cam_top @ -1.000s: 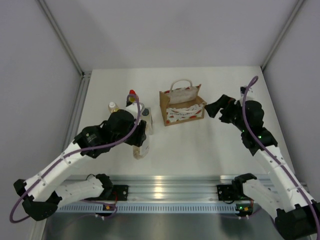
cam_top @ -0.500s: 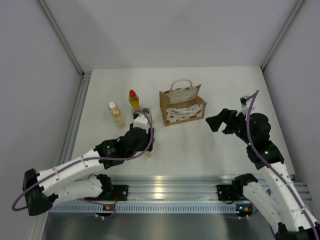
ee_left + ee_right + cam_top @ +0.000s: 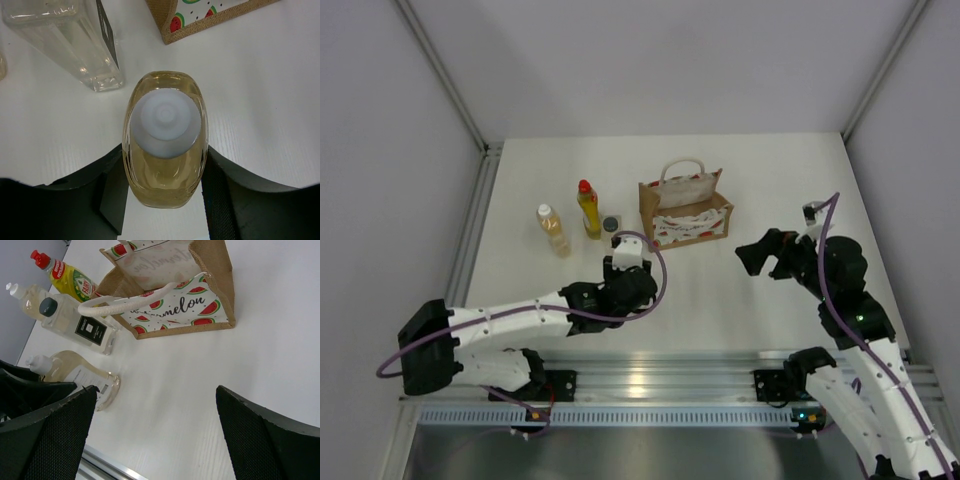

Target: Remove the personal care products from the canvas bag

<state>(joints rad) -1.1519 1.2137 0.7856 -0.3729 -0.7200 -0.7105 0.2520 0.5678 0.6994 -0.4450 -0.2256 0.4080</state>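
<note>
The canvas bag (image 3: 685, 208) stands upright at the table's middle back, also in the right wrist view (image 3: 175, 305). To its left stand an amber bottle (image 3: 552, 228), a yellow red-capped bottle (image 3: 588, 208) and a clear dark-capped bottle (image 3: 611, 224). My left gripper (image 3: 625, 280) points down in front of them, shut on a second amber white-capped bottle (image 3: 165, 117) whose base appears to rest on the table. That bottle is hidden in the top view and shows in the right wrist view (image 3: 75, 375). My right gripper (image 3: 765, 250) is open and empty, right of the bag.
The clear bottle (image 3: 75, 40) and the bag's corner (image 3: 200, 20) lie just beyond the held bottle. White walls close the table on three sides. A metal rail (image 3: 640, 385) runs along the near edge.
My left gripper has carried the amber bottle rightward, in front of the clear bottle, uncovering the other bottles. My right gripper has drawn back from the bag toward the near right.
</note>
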